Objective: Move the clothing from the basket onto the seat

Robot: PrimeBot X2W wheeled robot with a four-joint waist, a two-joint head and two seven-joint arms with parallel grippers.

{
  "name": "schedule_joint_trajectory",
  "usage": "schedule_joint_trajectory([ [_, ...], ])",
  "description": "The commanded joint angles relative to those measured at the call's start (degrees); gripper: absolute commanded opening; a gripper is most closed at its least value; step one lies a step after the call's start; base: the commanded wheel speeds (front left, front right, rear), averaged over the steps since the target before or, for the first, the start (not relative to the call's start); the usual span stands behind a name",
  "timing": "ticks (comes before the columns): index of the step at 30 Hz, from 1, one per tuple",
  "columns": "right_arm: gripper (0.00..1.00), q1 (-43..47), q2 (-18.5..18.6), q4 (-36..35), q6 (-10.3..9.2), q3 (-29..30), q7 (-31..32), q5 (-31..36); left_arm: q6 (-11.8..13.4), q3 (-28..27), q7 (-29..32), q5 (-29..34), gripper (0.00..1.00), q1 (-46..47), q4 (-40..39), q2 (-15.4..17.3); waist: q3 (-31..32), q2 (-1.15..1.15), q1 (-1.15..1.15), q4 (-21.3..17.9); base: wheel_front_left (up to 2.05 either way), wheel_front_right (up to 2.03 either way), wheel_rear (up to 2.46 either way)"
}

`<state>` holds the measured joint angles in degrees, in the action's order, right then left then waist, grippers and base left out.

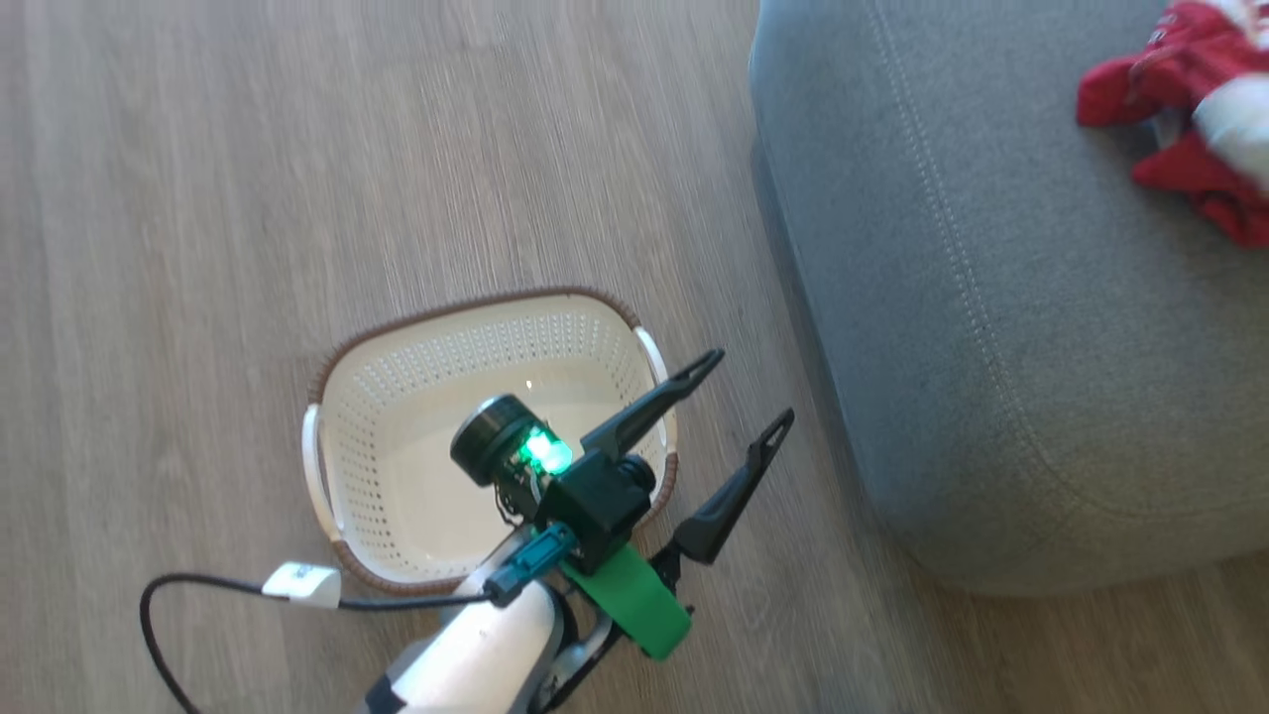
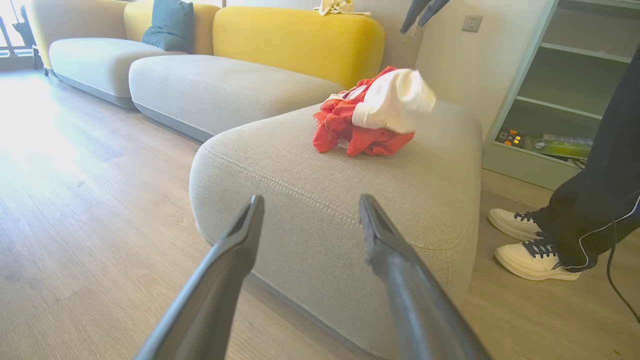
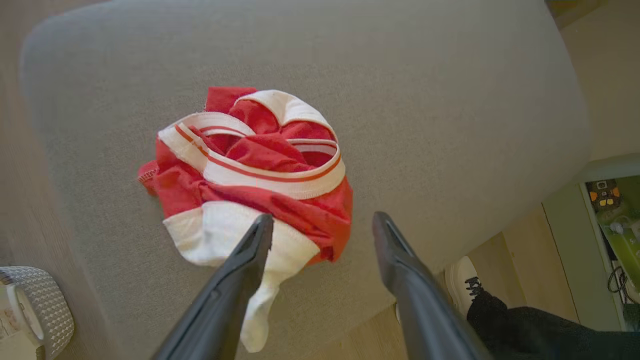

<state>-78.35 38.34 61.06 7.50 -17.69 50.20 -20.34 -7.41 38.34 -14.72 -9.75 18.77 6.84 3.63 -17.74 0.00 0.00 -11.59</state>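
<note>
While the left fingers (image 1: 644, 412) reach open by the basket (image 1: 446, 309), the right fingers (image 3: 235, 277) hang released above the clothing (image 3: 250, 172).

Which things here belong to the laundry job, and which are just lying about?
Job: clothing, basket, seat.
Not the job: teal cushion, yellow backrest, shelf clutter, a person's white shoes, wall socket.

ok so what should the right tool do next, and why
Probably lift the right tool straight up and clear of the clothing. Its jaws stand open above the red pile, which lies on the seat, and the basket looks empty, so nothing seems left to fetch. No need to go slowly, since the fabric lies clear below both jaws.
</note>
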Motion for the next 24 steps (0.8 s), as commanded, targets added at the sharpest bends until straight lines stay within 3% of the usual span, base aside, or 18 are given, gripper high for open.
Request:
schedule_joint_trajectory([
  [1, 1.0, -1.3, 1.8, -3.6, -0.01, -1.2, 0.8, -1.6, -0.1, -1.9, -0.3, -0.4, 1.0, -0.4, -2.3, -0.7, 2.3, 0.0, 0.0, 0.3, 0.0, 0.0, 0.0],
  [4, 1.0, -0.8, 3.2, -7.1, -0.01, -2.7, 0.1, -4.1, 0.0, -2.3, -0.3, -0.8, 1.0, -1.6, -2.6, -0.7, 4.3, 0.0, 0.0, 0.3, 0.0, 0.0, 0.0],
  [11, 1.0, 2.9, 4.1, -12.0, -0.01, -1.7, -11.9, -9.6, 0.8, -2.8, -0.3, -1.3, 1.0, -3.1, -3.2, -0.7, 6.9, 0.0, 0.0, 0.9, 0.0, 0.0, 0.0],
  [17, 1.0, 10.6, 1.7, -20.4, -0.01, -0.7, -29.0, -19.7, 1.2, -3.4, -0.3, -1.5, 1.0, -4.0, -2.9, -0.7, 7.9, 0.0, 0.0, 0.9, 0.0, 0.0, 0.0],
  [18, 1.0, 10.6, 1.7, -20.4, -0.01, -0.7, -29.0, -19.7, 1.2, -3.4, -0.3, -1.5, 1.0, -4.0, -2.9, -0.7, 7.9, 0.0, 0.0, 0.9, 0.0, 0.0, 0.0],
  [20, 1.0, 15.7, 1.2, -25.2, -0.01, -1.4, -37.2, -24.0, 1.4, -3.8, -0.3, -1.7, 1.0, -4.3, -2.9, -0.7, 8.7, 0.0, 0.0, 1.1, 0.0, 0.0, 0.0],
  [24, 1.0, 20.7, 0.7, -29.0, -0.01, -1.5, -44.1, -27.8, 1.8, -4.4, -0.3, -2.2, 1.0, -4.7, -3.1, -0.7, 9.7, 0.0, 0.0, 1.5, 0.0, 0.0, 0.0],
])
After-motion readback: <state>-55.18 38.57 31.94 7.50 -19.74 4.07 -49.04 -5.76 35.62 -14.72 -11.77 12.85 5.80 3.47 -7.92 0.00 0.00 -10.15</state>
